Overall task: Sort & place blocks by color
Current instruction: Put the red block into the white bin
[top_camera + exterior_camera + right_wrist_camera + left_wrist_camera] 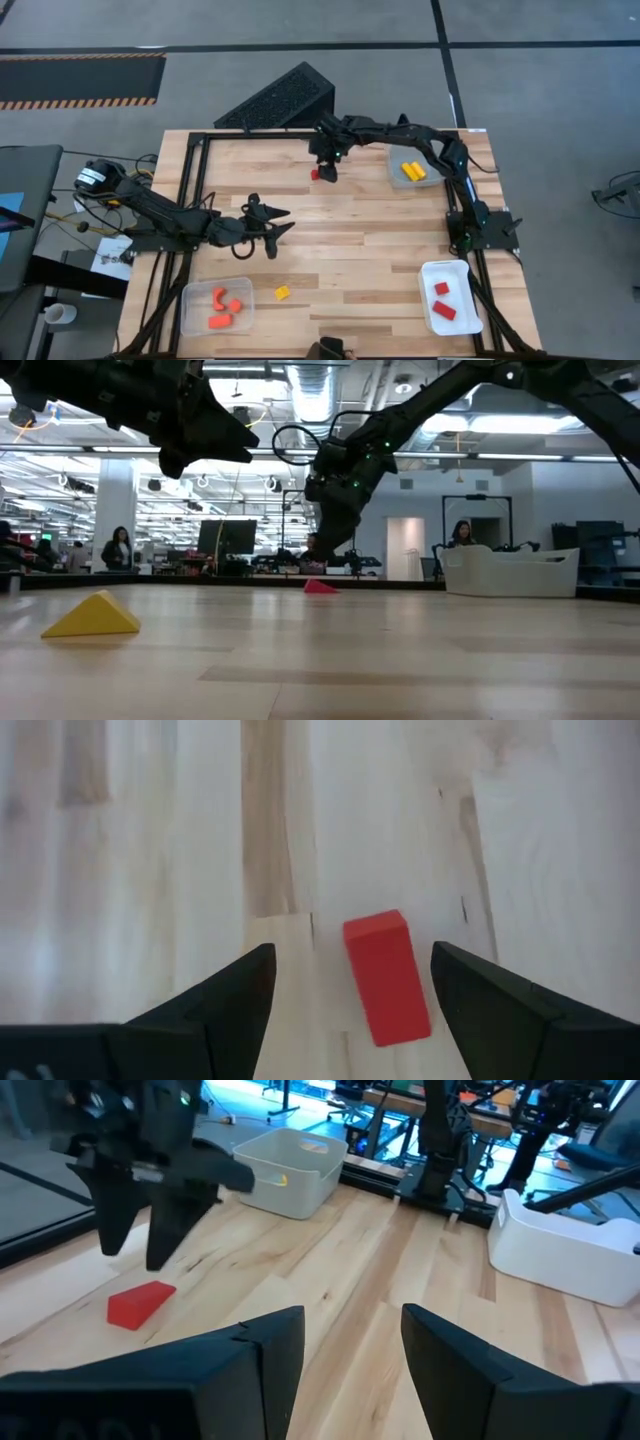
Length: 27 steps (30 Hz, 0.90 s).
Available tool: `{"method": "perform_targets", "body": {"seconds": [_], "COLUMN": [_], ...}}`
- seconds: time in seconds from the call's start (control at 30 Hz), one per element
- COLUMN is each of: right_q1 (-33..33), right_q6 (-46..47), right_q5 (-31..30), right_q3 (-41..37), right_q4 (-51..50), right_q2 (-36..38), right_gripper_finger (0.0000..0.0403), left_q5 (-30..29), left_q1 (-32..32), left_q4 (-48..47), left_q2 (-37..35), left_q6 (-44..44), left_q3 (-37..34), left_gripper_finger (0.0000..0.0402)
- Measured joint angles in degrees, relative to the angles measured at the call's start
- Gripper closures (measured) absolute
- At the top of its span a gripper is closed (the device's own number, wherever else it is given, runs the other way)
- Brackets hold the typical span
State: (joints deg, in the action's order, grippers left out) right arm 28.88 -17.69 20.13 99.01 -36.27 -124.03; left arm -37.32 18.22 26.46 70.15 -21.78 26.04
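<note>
1. Right gripper (pixel 345 990), fingers apart, hangs over the small red wedge-shaped block (pixel 387 977) near the wooden table's (pixel 360 250) far edge.
2. Risk: block sits off-centre, nearer one finger, skewed; closing could nudge or twist it out.
3. Left gripper (pixel 268 222) spread, empty, mid-table.

Pale wood-grain counter (pixel 330 250), black frame. Red block (pixel 387 977) lying loose, solid red. Yellow block (pixel 283 292) loose. Clear tray (pixel 196 300) holds orange blocks (pixel 222 305); white tray (pixel 470 300) holds red blocks (pixel 443 300); far tray (pixel 395 172) holds yellow blocks (pixel 413 171). Arms dark.
</note>
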Motion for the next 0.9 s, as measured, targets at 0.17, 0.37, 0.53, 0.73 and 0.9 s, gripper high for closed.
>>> {"method": "perform_targets", "body": {"seconds": [0.17, 0.37, 0.53, 0.73, 0.9], "right_q1": [0.05, -2.40, -6.04, -9.11, -11.28], "right_q6": [1.34, 1.33, -0.58, 2.69, 7.18], "right_q5": [5.21, 3.69, -1.39, -2.67, -7.37], "right_q3": [1.42, 2.88, 2.50, -4.03, -16.53], "right_q4": [-3.14, -9.00, -18.45, -15.85, -7.24], "right_q2": [0.00, 0.07, 0.08, 3.16, 12.72], "right_gripper_finger": [0.0110, 0.0110, 0.0110, 0.0111, 0.0118], "left_q5": [0.69, 1.05, 0.83, 0.17, 2.01], "left_q1": [0.02, 0.04, 0.04, -0.38, -1.94], "left_q4": [0.00, -0.11, -2.99, -3.61, -3.91], "left_q2": [0.00, 0.00, 0.00, 0.00, 0.00], "left_q6": [-0.44, -1.31, -4.80, -5.87, -6.58], "left_q3": [0.00, 0.00, 0.00, 0.00, 0.00], "left_gripper_finger": [0.0246, 0.0246, 0.0246, 0.0246, 0.0244]}}
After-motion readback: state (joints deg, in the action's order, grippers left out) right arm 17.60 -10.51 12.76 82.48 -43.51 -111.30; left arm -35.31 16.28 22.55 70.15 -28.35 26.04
